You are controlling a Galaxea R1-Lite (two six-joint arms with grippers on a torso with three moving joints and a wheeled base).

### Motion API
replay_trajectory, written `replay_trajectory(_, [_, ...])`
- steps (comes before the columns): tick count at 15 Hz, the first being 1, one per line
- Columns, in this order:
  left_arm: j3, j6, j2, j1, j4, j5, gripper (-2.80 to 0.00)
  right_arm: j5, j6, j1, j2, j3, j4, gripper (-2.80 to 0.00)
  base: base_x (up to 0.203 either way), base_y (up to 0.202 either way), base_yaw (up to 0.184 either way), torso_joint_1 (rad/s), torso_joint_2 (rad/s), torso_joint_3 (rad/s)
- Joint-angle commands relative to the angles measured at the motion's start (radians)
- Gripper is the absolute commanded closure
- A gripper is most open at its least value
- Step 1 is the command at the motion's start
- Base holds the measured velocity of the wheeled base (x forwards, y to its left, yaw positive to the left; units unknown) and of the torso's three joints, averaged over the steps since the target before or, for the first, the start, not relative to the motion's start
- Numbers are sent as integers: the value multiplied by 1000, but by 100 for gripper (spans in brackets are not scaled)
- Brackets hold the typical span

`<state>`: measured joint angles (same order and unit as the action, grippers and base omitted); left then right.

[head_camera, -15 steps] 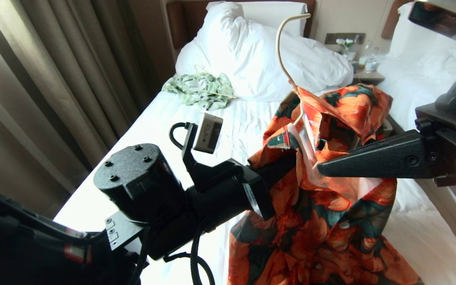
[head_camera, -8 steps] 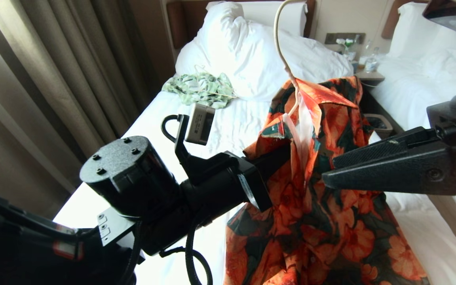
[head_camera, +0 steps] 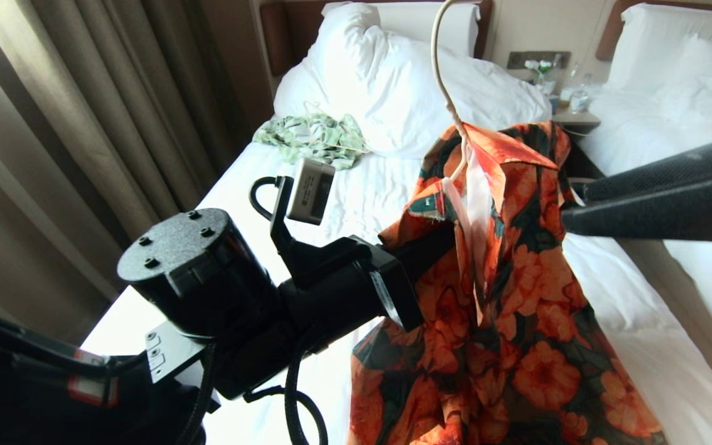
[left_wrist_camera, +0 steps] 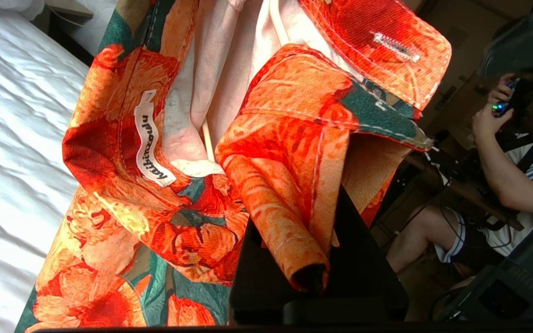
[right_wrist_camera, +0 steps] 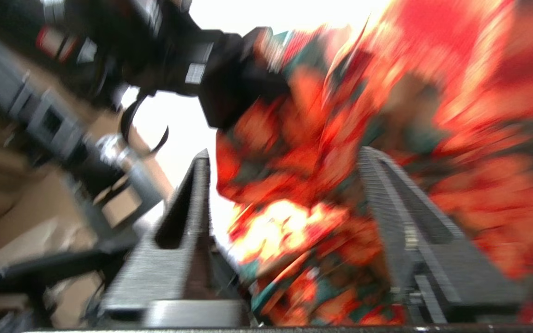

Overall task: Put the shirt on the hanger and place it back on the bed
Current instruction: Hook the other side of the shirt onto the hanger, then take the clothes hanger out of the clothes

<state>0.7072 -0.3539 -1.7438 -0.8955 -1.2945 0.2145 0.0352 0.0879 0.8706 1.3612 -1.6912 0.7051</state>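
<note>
The orange-flowered shirt [head_camera: 517, 296] hangs on the cream wire hanger [head_camera: 439, 68], above the white bed [head_camera: 257, 179]. The hanger's hook rises out of the collar. My left gripper [head_camera: 439, 244] reaches into the shirt's near shoulder. In the left wrist view that gripper [left_wrist_camera: 299, 217] is shut on a rolled fold of the shirt [left_wrist_camera: 275, 152], with a stretch of hanger [left_wrist_camera: 206, 138] wire beside the label. My right gripper [head_camera: 572, 204] stands open just right of the shirt, holding nothing. In the right wrist view its fingers [right_wrist_camera: 192, 194] frame the blurred shirt [right_wrist_camera: 303, 138] beyond my right gripper [right_wrist_camera: 285, 155].
A pale green garment [head_camera: 313, 139] lies by the rumpled duvet [head_camera: 393, 86] near the headboard. Curtains [head_camera: 84, 123] run along the left. A nightstand [head_camera: 572, 114] and a second bed [head_camera: 671, 123] are on the right. A seated person [left_wrist_camera: 516, 166] shows in the left wrist view.
My right gripper opened, let go of the shirt's collar and drew back to the right. The shirt's right side dropped and now hangs straight. The left gripper kept its hold.
</note>
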Motion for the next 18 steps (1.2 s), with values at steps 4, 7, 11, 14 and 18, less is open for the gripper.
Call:
replay_trajectory(4, [5, -2, 0, -13, 15, 0, 0, -25, -74, 2, 93, -167, 7, 0, 0, 0, 0, 0, 0, 0])
replay_trajectory(7, [17, -1, -3, -19, 31, -2, 0, -89, -138, 0, 210, -266, 13, 0, 0, 0, 0, 0, 0, 0])
replay_trajectory(11, [34, 1, 0, -33, 52, -18, 0, -177, -348, -8, 253, -286, 0, -280, 0, 0, 0, 0, 0, 0])
replay_trajectory(14, [37, 4, -3, -37, 54, -21, 0, -201, -385, -10, 257, -286, -31, -280, 0, 0, 0, 0, 0, 0])
replay_trajectory(18, [38, 6, -2, -42, 70, -22, 0, -201, -406, -30, 289, -286, -82, -280, 0, 0, 0, 0, 0, 0])
